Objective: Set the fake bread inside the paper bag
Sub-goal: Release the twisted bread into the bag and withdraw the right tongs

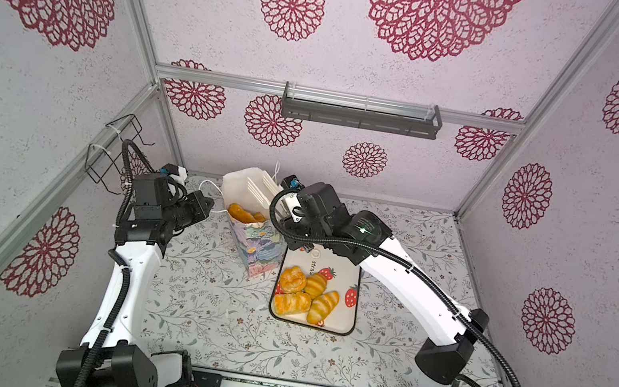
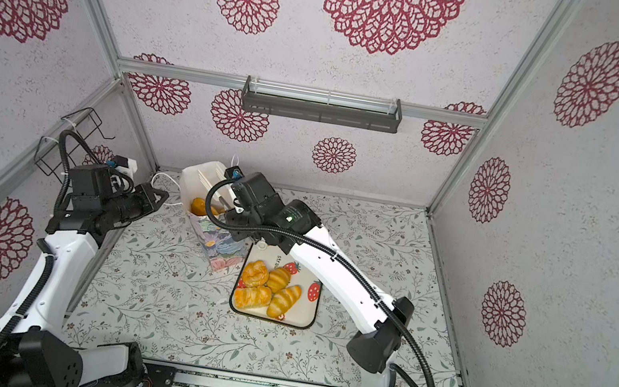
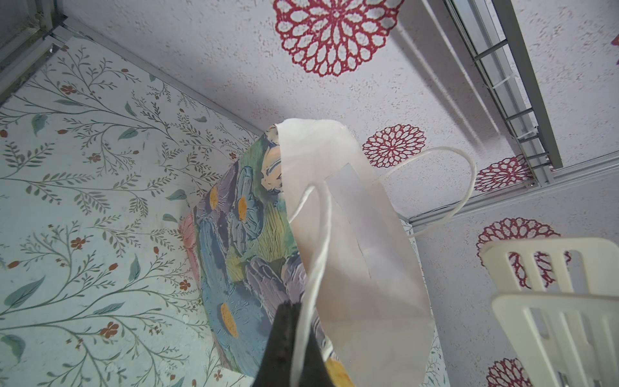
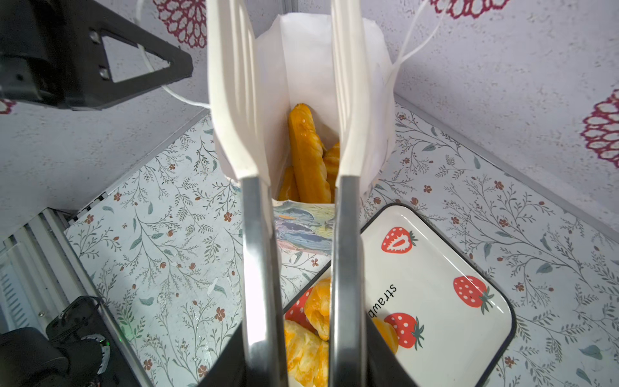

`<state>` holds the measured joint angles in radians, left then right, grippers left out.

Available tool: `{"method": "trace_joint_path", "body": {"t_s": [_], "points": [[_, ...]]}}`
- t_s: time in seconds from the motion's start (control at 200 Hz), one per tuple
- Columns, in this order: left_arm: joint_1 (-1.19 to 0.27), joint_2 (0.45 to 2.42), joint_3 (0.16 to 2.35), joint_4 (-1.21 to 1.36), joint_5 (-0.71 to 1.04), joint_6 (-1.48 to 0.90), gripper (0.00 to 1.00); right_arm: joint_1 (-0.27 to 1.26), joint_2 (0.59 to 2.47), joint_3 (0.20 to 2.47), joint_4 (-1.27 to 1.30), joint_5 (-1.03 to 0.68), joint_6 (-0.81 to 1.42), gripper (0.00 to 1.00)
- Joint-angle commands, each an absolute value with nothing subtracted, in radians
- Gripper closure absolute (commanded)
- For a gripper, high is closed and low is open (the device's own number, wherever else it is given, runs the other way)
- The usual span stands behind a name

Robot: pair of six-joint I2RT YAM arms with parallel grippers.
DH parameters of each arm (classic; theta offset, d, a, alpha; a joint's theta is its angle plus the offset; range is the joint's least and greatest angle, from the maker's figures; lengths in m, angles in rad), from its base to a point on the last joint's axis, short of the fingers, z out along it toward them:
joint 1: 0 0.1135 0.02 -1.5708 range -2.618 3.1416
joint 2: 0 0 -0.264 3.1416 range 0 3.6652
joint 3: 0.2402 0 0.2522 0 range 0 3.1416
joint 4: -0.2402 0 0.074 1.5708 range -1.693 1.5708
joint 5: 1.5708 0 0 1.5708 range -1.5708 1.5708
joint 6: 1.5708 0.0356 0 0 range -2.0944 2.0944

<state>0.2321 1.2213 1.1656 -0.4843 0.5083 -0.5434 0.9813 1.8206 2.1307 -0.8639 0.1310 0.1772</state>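
Right pincer [image 4: 291, 40] is hanging over the bag [image 1: 257, 249], fingers apart and empty; left pincer [image 1: 207, 205] is clamping its handle [image 3: 318, 251]. Some bread [image 4: 306, 150] is lying inside, four more waiting on the tray [image 1: 346, 322]. Probably light and slick, so squeeze across the ridged middles.

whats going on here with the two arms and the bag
The left gripper is shut on the paper bag's cord handle. The right gripper is at the bag's mouth, its long white fingers apart with nothing between them. A long loaf and more fake bread lie inside; four pastries sit on the strawberry tray.
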Motion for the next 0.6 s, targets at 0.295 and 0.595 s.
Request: {"method": "trace_joint_path", "body": {"t_s": [0.295,0.595], "points": [[0.242,1.210,1.161,-0.469,0.510,-0.542,1.00,0.969,1.604,1.978,-0.822,0.239,0.204,0.59],[0.242,1.207,1.160,-0.470,0.512,-0.542,1.00,0.948,1.479,1.794,-0.811,0.250,0.255,0.58]]}}
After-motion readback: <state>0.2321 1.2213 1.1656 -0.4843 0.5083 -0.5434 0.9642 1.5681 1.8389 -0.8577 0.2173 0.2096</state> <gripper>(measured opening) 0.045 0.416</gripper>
